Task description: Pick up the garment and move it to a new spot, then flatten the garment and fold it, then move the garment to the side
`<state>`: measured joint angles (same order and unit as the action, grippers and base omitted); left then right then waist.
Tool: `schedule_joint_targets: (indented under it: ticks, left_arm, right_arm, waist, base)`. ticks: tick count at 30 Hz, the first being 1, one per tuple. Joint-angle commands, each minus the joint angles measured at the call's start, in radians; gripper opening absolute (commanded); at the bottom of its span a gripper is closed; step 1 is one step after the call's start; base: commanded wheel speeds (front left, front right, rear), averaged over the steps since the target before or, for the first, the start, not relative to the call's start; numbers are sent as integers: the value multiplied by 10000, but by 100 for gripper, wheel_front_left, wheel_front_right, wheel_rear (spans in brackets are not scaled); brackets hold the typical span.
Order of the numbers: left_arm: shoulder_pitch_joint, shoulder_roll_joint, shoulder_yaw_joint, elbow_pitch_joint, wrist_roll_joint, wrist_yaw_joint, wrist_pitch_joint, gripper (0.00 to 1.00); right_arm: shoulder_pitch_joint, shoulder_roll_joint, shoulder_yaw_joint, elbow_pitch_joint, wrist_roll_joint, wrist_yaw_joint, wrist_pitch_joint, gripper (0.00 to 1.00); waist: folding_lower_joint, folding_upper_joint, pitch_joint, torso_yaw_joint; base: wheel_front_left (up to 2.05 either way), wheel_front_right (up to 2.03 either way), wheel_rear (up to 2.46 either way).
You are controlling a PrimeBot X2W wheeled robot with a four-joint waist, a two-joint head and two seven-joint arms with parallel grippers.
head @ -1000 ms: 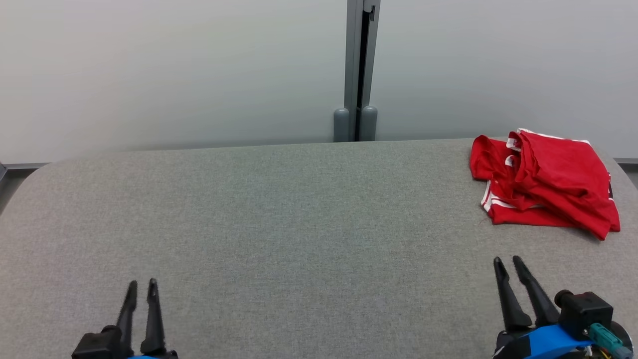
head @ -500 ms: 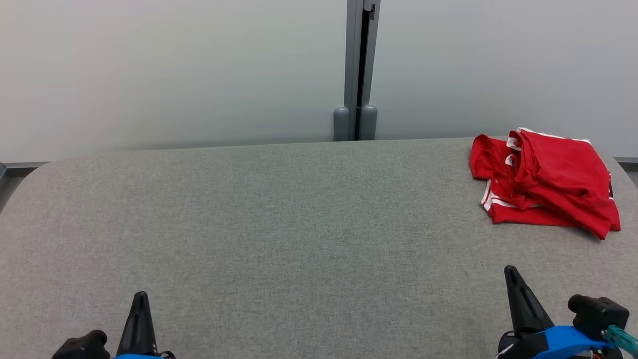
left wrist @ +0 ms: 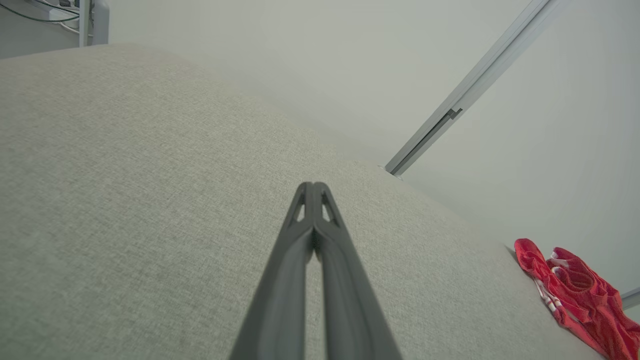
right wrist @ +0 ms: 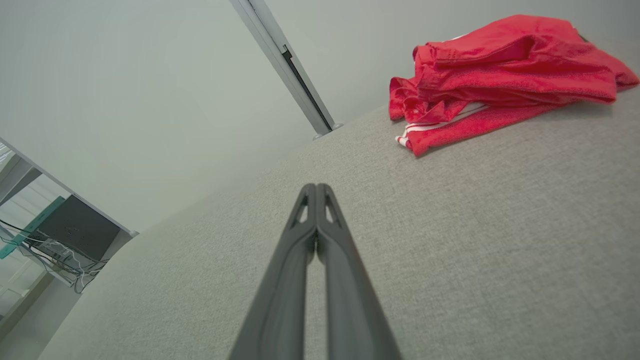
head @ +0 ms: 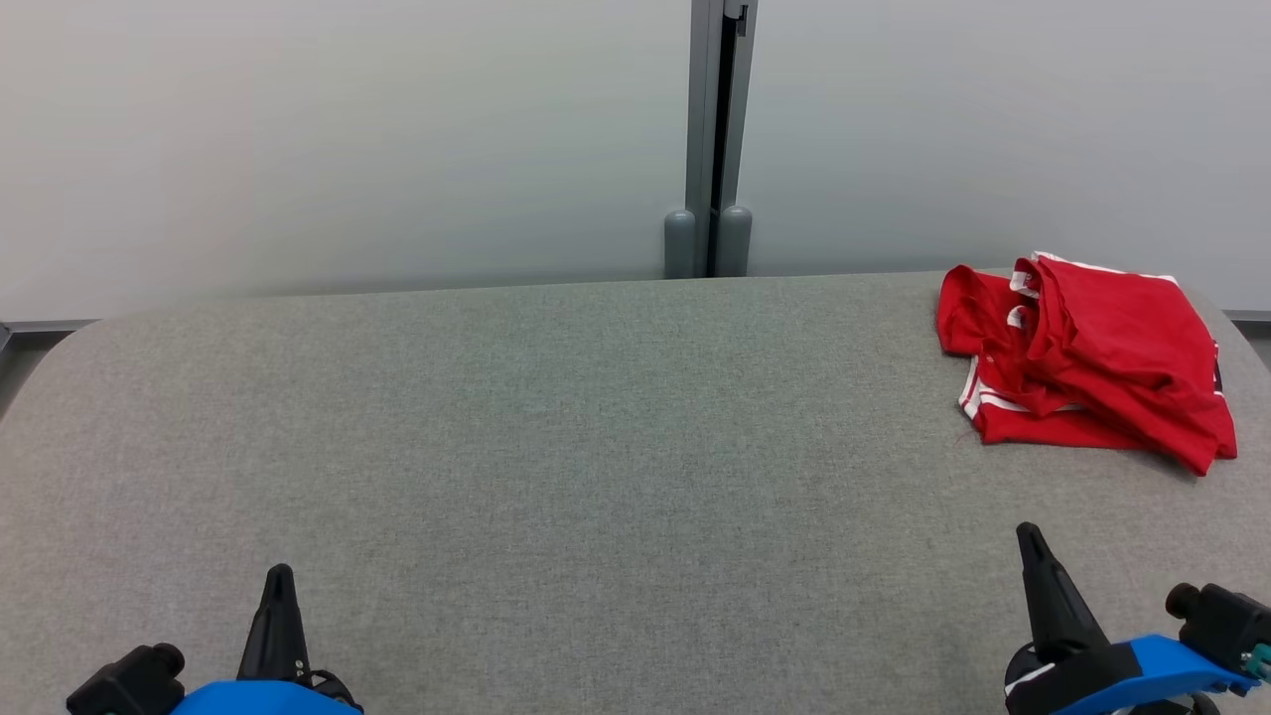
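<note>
The garment is a crumpled red piece with white stripes, lying in a heap at the far right corner of the grey fabric table. The left wrist view catches the garment at its lower right, and the right wrist view has the garment at its upper right. My left gripper rests low at the near left edge, shut and empty, its tips pressed together above bare cloth. My right gripper sits at the near right, also shut and holding nothing, well short of the garment.
A pale wall with a grey vertical post stands right behind the table. The table's far corners are rounded. A shelf with cables and a dark box shows off the table's left end.
Both grippers went from open to shut, with nothing between their fingers. Both also drew back slightly toward the near edge. The garment has not moved.
</note>
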<state>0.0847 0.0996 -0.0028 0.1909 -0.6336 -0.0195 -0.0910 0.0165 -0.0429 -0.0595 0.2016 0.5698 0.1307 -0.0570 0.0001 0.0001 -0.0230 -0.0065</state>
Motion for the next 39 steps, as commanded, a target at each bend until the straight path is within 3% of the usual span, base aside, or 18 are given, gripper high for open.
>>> schedule_joint_targets:
  ticks: [1,39]
  left_arm:
    - [-374,41,131,-104,-392,-85,65,0]
    - [-1237,-231,681,216,-5158,-624,1084,0]
  right_arm:
    - [-365,-50,-51,-111,455,0,66,0]
    - [-871,-80,-311,160,5519,1,916,0]
  waist:
    - [0,-1,4,2]
    - [-1,-1,106,27]
  base:
    - [0,0,0]
    - [0,0,0]
